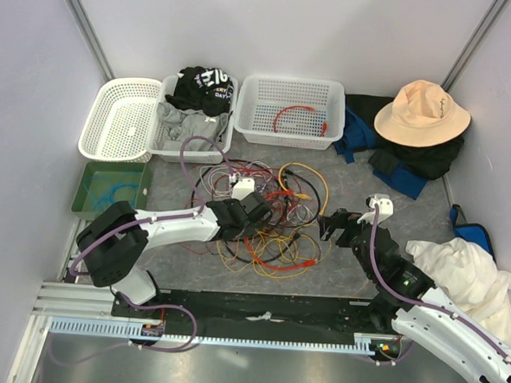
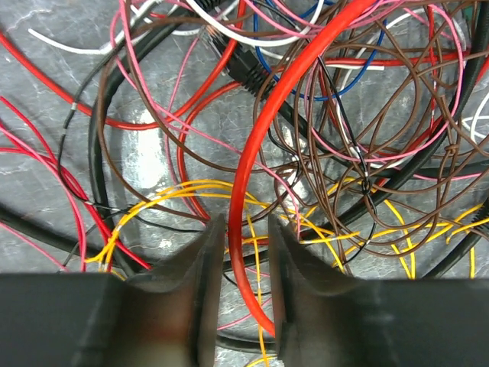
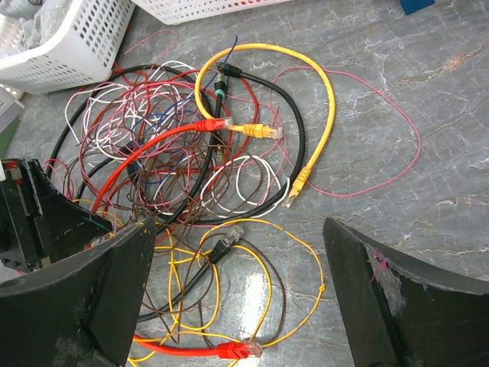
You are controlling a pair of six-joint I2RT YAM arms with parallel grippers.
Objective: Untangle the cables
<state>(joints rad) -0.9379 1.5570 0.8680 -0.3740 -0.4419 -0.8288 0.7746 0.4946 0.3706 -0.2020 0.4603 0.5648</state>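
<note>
Smooth plastic-sheathed cables [image 1: 267, 223] on a glossy marble-patterned table [image 1: 337, 276], beside perforated white plastic baskets [image 1: 289, 134].

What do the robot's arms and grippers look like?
The left arm and right arm: white shells, black joints, a lilac hose along each. The left gripper and right gripper: two black wedge-shaped fingers; one right finger is scuffed pale.

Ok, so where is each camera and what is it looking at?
Top camera: high behind the arms, looking down on the cables; both arms, the left claw and the right claw show.
Left wrist: on the left arm, peering straight into the tangle; its two fingers show.
Right wrist: on the right arm, looking over the tangle; its wide-open fingers show.
Shared: all three see the cables; the right wrist also catches the left claw.
</note>
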